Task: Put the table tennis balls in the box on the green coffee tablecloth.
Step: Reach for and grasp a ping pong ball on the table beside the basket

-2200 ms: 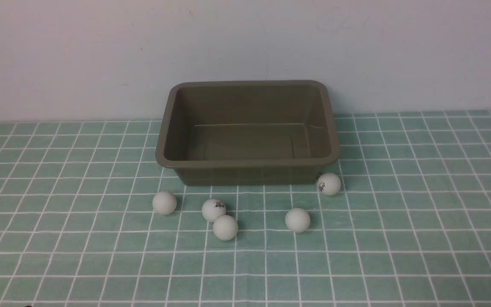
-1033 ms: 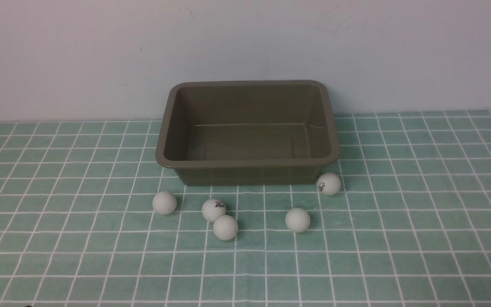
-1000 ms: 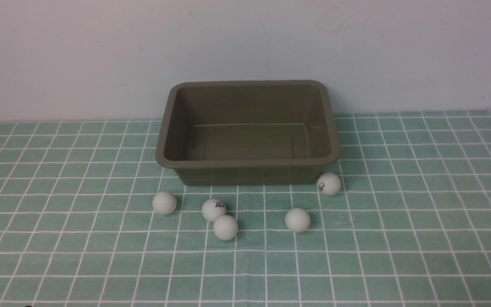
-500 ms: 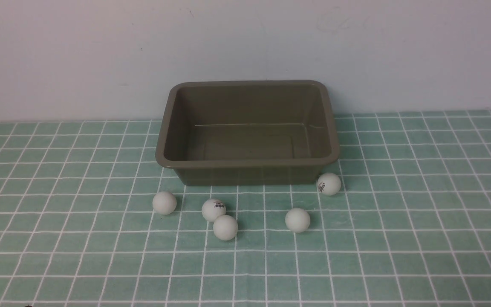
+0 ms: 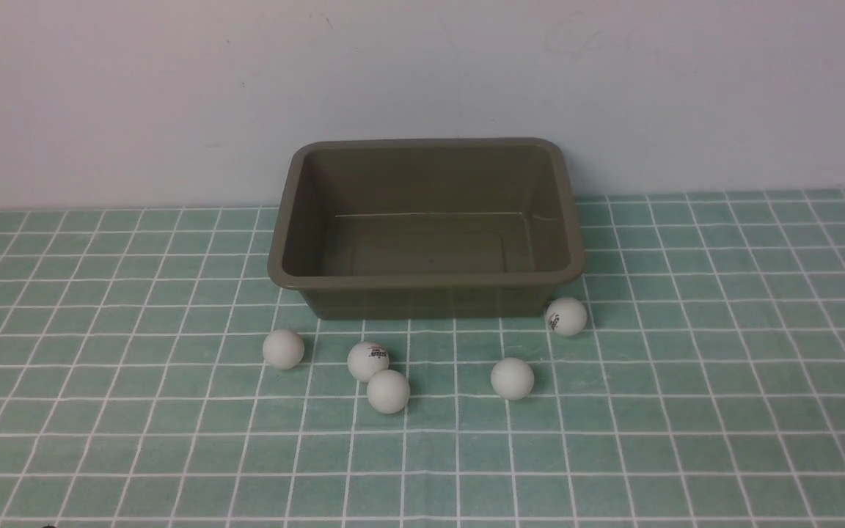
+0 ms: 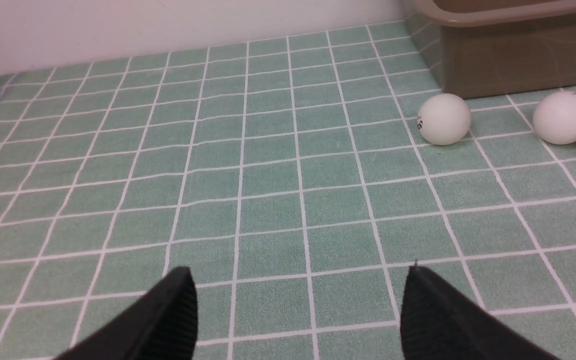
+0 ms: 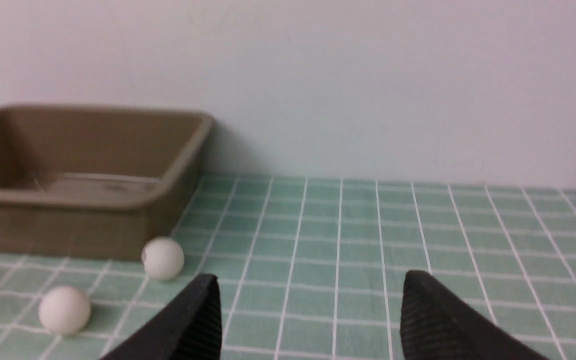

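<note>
Pale wall point(image 5: 173, 88) backs a tabletop spread with the green coffee tablecloth point(image 5: 686, 367), whose thin white lines form small squares. Five table tennis balls point(image 5: 388, 391) lie on the cloth, all outside the box point(image 5: 422, 281) and in front of its near wall. The leftmost ball point(image 5: 283, 349) sits alone off the box's front left corner. To its right, a logo ball point(image 5: 368, 361) with dark print on top touches, or all but touches, a plain ball point(image 5: 389, 393) lying just nearer the robot. A fourth ball point(image 5: 512, 378) rests apart, further right. The rightmost ball point(image 5: 566, 316), with a small dark mark on its left side, is just beside the box's front right corner. The olive-brown box stands upright close to the wall, its floor bare.

In the left wrist view the left arm's jaws stand wide apart over the cloth, gripping nothing, well short of the leftmost ball. In the right wrist view the right arm's jaws are likewise parted with nothing between them. The rightmost ball and the fourth ball lie ahead of them.
</note>
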`<state>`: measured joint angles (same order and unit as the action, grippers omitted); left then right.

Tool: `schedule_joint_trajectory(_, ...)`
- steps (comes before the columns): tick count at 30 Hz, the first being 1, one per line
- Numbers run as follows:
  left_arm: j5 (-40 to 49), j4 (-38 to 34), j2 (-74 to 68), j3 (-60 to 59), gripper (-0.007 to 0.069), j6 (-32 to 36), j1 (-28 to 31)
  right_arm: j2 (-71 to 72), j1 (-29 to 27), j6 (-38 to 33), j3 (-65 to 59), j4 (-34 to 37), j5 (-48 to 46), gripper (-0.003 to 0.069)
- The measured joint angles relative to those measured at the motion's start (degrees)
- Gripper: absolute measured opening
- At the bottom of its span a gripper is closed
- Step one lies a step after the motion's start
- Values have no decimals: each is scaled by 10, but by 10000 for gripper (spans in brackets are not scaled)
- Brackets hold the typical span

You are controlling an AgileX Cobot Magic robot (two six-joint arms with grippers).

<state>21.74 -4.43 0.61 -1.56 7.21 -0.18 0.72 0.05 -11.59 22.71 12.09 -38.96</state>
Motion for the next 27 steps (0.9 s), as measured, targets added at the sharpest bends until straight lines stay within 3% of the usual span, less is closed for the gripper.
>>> schedule_joint_trajectory(11,0,0,0,0,492,0,0,0,0,0,44,47,-28,442)
schedule_joint_trajectory(27,0,0,0,0,492,0,0,0,0,1,44,55,-28,442)
